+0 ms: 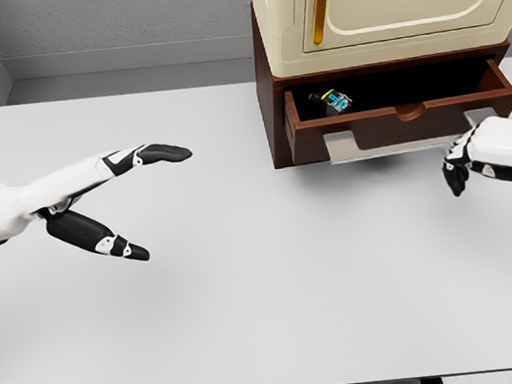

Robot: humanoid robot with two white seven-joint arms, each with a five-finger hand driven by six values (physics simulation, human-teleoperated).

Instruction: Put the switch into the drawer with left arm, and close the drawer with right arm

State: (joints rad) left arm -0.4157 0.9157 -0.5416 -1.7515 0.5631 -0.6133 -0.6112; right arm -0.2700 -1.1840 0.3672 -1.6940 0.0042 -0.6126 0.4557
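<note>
A small dark switch [335,102] with a blue patch lies inside the open brown wooden drawer [403,116], toward its left end. The drawer sticks out from the base of a cream cabinet [383,3]. My left hand [139,203] hovers over the table at the left, fingers spread and holding nothing, well away from the drawer. My right hand [460,165] comes in from the right edge, just below and in front of the drawer's right end, its fingers curled downward and empty.
The white table [268,318] spreads out in front. A pale grey flat tab [360,146] juts out beneath the drawer front. A grey wall rises behind the cabinet.
</note>
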